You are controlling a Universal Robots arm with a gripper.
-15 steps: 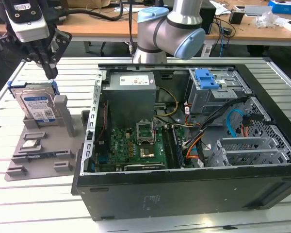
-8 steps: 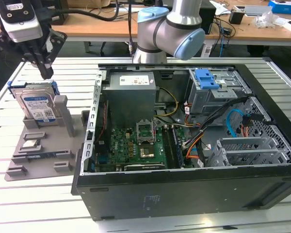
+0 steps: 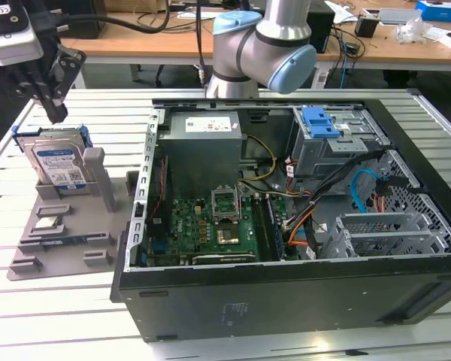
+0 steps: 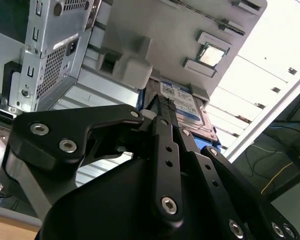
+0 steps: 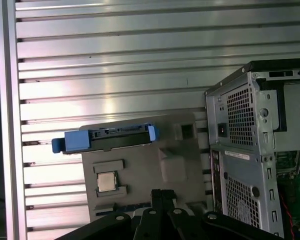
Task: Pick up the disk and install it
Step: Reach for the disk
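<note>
The gripper [image 3: 57, 114] hangs at the exterior view's far left, pointing down, just above the top edge of the disk [image 3: 58, 162]. A thin gap seems to part them, so no contact. Its fingers are drawn together to a narrow point w/ nothing btwn them; both wrist views agree on that, the first wrist view showing the tips [image 5: 163, 194] side by side & the second wrist view showing them [image 4: 163, 107] pressed close over the disk [image 4: 182, 102].

The disk stands upright in a slot at the far end of a grey holder [image 3: 68, 233], label facing the near side, blue bracket round its edges. In the first wrist view the disk [image 5: 107, 137] is seen edge-on from above, w/ the blue bracket ends sticking out past the holder [image 5: 140, 165] on one side.

A small square chip [image 3: 48, 222] lies flat in a recess of the holder, nearer than the disk & apart from it.

The holder rests on a slatted metal table [image 3: 60, 316], just beside the open PC case [image 3: 286, 301], which is on the exterior view's right. Inside the case: PSU [image 3: 203, 147] at far left, mobo [image 3: 210, 222] nearer, and a blue latch piece [image 3: 321, 122] on the drive cage at far right. The arm [image 3: 263, 37] rises beyond the case
</note>
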